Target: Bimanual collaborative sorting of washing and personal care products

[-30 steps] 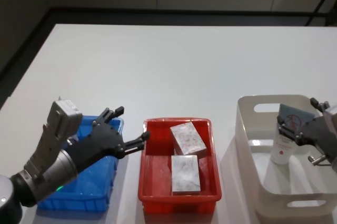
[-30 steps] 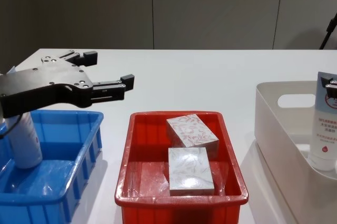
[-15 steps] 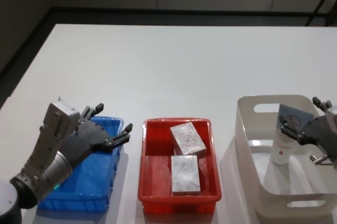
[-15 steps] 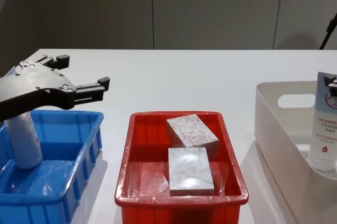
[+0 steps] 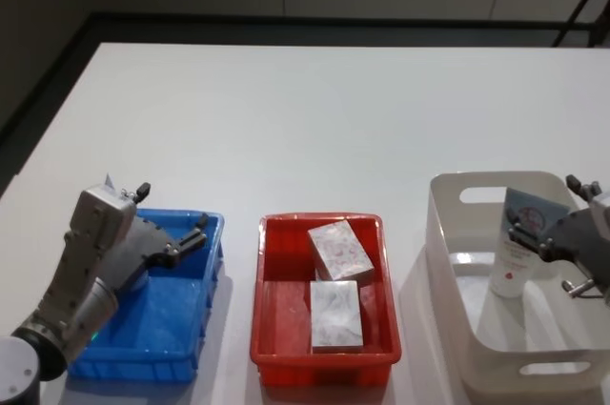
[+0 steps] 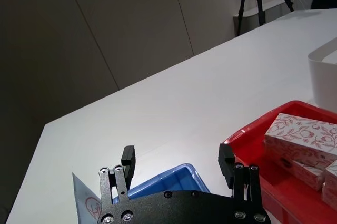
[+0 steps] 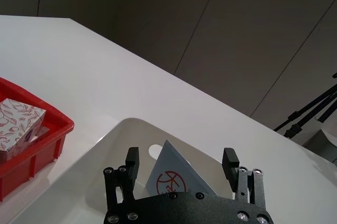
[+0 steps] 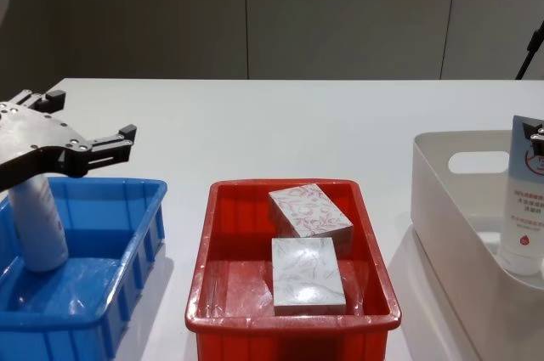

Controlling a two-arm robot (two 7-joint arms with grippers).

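Observation:
A whitish tube (image 8: pixel 38 227) with red print stands upright in the blue bin (image 8: pixel 127 242) at the left. My left gripper (image 8: pixel 89 115) hovers open just above that tube and bin, nothing between its fingers; in the left wrist view the left gripper (image 6: pixel 177 158) shows the tube's crimped end (image 6: pixel 88 204) beside one finger. A pale-blue tube (image 5: pixel 519 245) with a red circled logo stands cap-down in the white basket (image 5: pixel 448 233) at the right. My right gripper (image 7: pixel 180 156) is open, its fingers straddling the tube's top (image 7: pixel 172 179) without closing on it.
A red bin (image 5: pixel 276 329) in the middle holds several patterned soap boxes (image 5: pixel 335 276). The three containers stand in a row near the table's front edge. The white table (image 5: pixel 315 119) stretches bare behind them.
My left gripper has drawn back to the left, from near the red bin to above the blue bin, staying open. The right gripper and its tube have barely shifted.

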